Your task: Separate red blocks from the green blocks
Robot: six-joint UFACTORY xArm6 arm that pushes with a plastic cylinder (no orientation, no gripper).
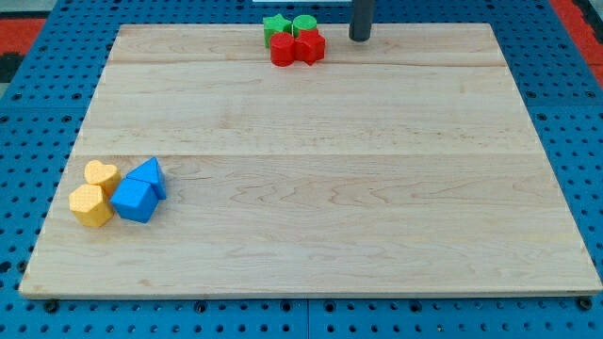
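Two red blocks (297, 48) lie side by side near the board's top edge, a little left of the middle. Two green blocks sit just above them and touch them: a star-like one (276, 25) on the left and a round one (304, 24) on the right. My tip (360, 39) is the lower end of the dark rod at the view's top. It stands to the right of this cluster, apart from it by a small gap.
Near the view's bottom left, two yellow blocks (95, 193), one heart-shaped, touch two blue blocks (139, 191). The wooden board (330, 188) lies on a blue pegboard surface (565, 113).
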